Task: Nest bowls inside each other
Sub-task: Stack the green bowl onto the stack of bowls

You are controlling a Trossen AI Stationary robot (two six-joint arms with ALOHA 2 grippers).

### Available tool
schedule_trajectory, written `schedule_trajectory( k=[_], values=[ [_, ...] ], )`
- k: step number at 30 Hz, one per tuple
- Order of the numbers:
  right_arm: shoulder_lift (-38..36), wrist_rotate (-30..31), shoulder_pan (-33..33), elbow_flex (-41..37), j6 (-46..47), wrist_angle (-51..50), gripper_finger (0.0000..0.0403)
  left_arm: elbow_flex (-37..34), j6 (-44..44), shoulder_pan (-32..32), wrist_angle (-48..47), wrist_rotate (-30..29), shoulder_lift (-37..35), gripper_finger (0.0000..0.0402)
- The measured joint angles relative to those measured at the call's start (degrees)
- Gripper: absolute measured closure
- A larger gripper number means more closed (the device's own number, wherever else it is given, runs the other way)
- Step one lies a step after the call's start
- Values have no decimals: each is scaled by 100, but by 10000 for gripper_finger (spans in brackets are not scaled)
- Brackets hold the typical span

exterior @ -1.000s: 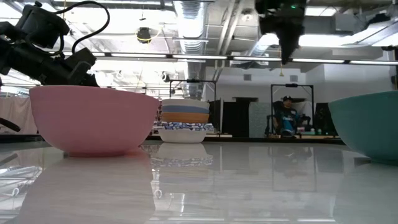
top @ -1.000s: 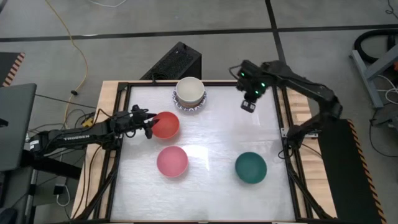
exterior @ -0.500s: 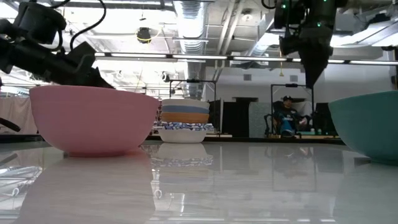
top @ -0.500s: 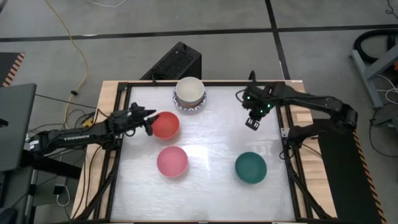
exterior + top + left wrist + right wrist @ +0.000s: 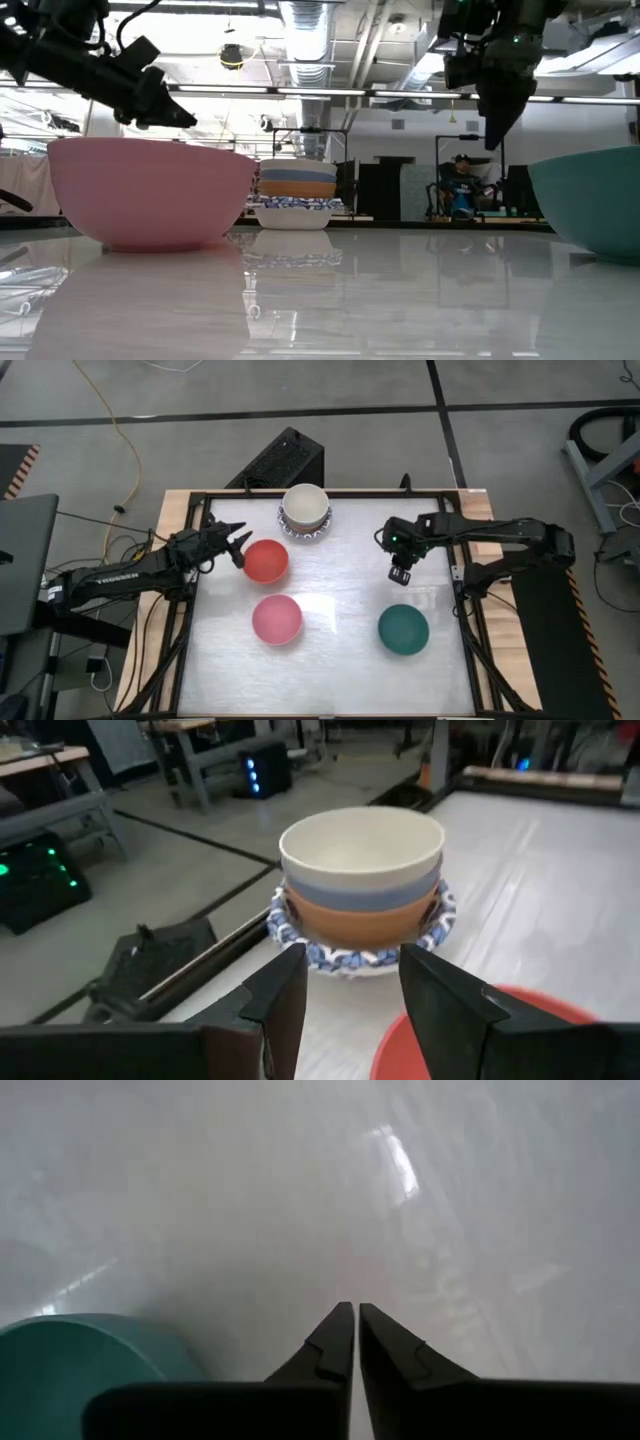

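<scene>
White tabletop (image 5: 340, 660), black frame round it, workshop floor beyond. Far-centre sits the stack (image 5: 305, 510): cream bowl on top, blue and orange under it, patterned-rim white at the base. Three loose bowls left to nest: red bowl (image 5: 266, 561) left of centre, pink bowl (image 5: 276, 619) nearer, dark green bowl (image 5: 403, 630) near-right.

My left gripper (image 5: 236, 542) hangs just left of the red bowl's left-far rim, fingers parted, holding nothing. Wrist cam shows the red rim just under my fingers and the stack straight ahead between them. So red is mine: nearest arm by far. Judgement: drop onto that rim, pinch, then carry far-right to the stack, short hop, nothing between.

My right gripper (image 5: 402, 569) hovers over bare table, mid-right, fingers nearly together, empty. Green bowl lies nearer than it, slightly right; its rim shows at the edge of the wrist cam. Needs to open up before dipping onto that rim. Frame rail close on the right, plenty of room towards centre.
</scene>
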Motion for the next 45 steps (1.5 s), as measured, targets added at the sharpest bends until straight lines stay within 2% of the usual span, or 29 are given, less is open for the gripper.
schedule_trajectory(
  k=[8,13,15,20,24,28,34,45],
  values=[
    [2,192,540,0,243,175,317,596,-51,11,-1406,-201,0,225],
    [2,299,728,0,247,194,315,912,-704,85,-2312,-1097,-166,213],
    [2,302,782,0,249,240,315,833,-769,87,-2179,-1254,-411,212],
    [2,308,876,0,238,411,315,280,-289,74,-1021,-1072,-1190,212],
    [4,308,875,0,238,433,315,-71,-54,74,-804,-1078,-1755,212],
    [4,310,875,0,236,437,316,-93,-109,74,-797,-1078,-2078,212],
    [4,313,915,0,339,438,316,-93,-741,74,-1027,-1081,-2190,212],
    [7,334,993,0,-109,805,316,-93,-492,74,-2281,-1075,-2190,212]
  ],
)
